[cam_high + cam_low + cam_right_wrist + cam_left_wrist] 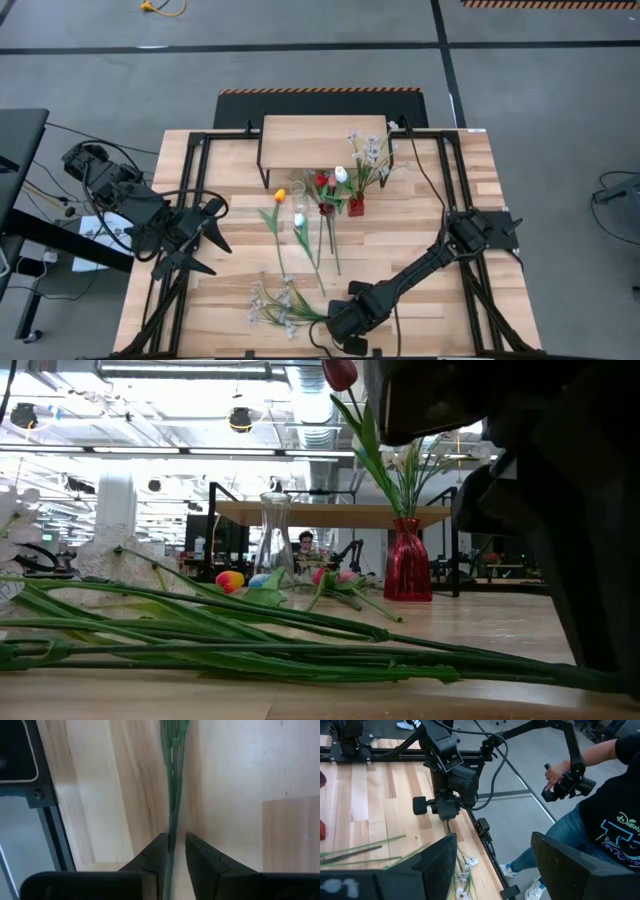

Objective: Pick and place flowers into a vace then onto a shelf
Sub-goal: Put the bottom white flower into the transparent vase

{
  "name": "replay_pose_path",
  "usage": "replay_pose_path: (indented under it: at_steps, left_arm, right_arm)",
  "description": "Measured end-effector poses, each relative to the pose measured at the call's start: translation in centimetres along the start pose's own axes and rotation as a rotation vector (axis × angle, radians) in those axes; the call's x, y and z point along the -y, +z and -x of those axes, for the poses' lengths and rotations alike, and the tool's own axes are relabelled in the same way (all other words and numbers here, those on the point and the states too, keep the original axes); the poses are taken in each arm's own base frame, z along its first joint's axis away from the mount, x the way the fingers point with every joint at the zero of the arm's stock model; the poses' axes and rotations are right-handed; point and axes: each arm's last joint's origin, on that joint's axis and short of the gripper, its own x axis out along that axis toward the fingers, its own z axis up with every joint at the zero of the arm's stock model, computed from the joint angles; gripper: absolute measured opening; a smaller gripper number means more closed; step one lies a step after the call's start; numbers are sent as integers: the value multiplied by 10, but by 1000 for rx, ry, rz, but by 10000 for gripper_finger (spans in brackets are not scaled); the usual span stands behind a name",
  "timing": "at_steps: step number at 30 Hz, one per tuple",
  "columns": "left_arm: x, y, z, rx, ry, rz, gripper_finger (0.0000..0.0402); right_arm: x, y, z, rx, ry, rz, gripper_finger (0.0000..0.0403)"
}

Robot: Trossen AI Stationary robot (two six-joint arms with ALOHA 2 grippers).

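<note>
Down at the near edge of the desk I have the right claw low over the wood, its two dark fingers slightly open around a green stem that runs straight out between them. From above, that arm reaches diagonally from its base toward the near middle, ending just beside a spray of small white-lilac blossoms lying flat near the front edge. My left claw hangs over the left side of the desk with its fingers spread apart and nothing between them. Loose tulips lie in the middle of the desk, an orange-yellow one among them, stems pointing toward the near edge. A clear glass vase stands upright among them. A red vase stands just in front of the shelf, already carrying a red tulip, a white one and a blossom spray upright. The shelf sits at the far middle of the desk with nothing on its board. In the left wrist view I see a person standing past the desk edge, a hand on a dark handheld device.
</note>
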Motion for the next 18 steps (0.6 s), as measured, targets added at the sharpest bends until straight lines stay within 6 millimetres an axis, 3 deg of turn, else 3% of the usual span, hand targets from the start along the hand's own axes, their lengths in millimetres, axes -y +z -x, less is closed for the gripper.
replay_pose_path:
  at_steps: [5, 10, 18]
  left_arm:
    - [0, 0, 0, 0, -2, 0, 245]
    - [0, 0, 0, -1, -5, 0, 245]
    - [0, 0, 0, -2, -5, 5, 245]
  right_arm:
    - [-1, -2, -3, -8, -11, -11, 57]
    - [2, -1, -1, -14, -6, -17, 10]
    - [-9, 7, 9, 36, -9, 0, 3]
